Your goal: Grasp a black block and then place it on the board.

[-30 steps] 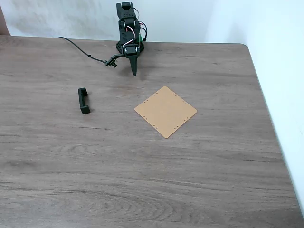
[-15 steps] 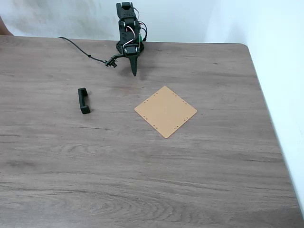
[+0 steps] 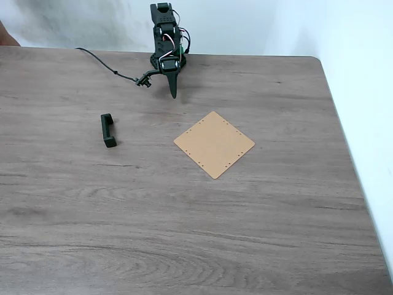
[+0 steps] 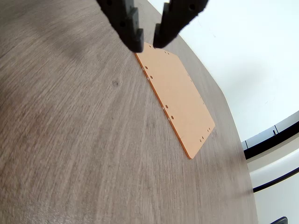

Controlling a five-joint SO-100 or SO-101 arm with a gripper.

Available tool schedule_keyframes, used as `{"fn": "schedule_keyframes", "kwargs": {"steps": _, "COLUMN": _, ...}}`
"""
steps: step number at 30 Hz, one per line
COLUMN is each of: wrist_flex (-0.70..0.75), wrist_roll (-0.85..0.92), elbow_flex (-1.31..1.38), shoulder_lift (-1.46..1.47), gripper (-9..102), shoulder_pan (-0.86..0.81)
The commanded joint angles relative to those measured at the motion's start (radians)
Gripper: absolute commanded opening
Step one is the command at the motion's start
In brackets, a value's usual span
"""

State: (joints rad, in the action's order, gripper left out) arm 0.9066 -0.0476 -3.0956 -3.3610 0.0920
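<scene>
While folded at the far edge: the gripper [image 4: 148, 43] was slightly parted, empty.
Block [image 3: 108, 130]: left of the board [image 3: 214, 144], well apart.
Approach: swing left, open wider, straddle the bar's narrow width.

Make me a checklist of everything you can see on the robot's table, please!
Surface: grey-brown wood-grain tabletop, flat and dry-looking.
Job's things: black block lies on the table, left of the board in the fixed view, well apart from it. The board lies flat, turned like a diamond, with nothing on it.
Clutter: nothing seen.
Grippers: gripper hangs above the table near the board's corner in the wrist view; jaws slightly apart, holding nothing.
Cables: black cable runs across the far table edge to the arm; coloured wires on the arm.
Surroundings: white wall behind and to the right.
</scene>
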Motion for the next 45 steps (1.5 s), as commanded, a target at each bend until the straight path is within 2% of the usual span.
{"fn": "schedule_keyframes", "kwargs": {"steps": 1, "wrist_flex": 0.014, "wrist_roll": -0.014, "elbow_flex": -0.009, "shoulder_lift": -0.018, "gripper": 0, "shoulder_pan": 0.012}}
{"fn": "schedule_keyframes", "kwargs": {"steps": 30, "wrist_flex": 0.009, "wrist_roll": -0.011, "elbow_flex": -0.009, "shoulder_lift": -0.018, "gripper": 0, "shoulder_pan": 0.011}}
{"fn": "schedule_keyframes", "kwargs": {"steps": 35, "wrist_flex": -0.029, "wrist_roll": -0.049, "elbow_flex": -0.023, "shoulder_lift": -0.018, "gripper": 0, "shoulder_pan": 0.002}}
{"fn": "schedule_keyframes", "kwargs": {"steps": 45, "wrist_flex": -0.064, "wrist_roll": 0.172, "elbow_flex": 0.048, "shoulder_lift": 0.041, "gripper": 0, "shoulder_pan": -0.054}}
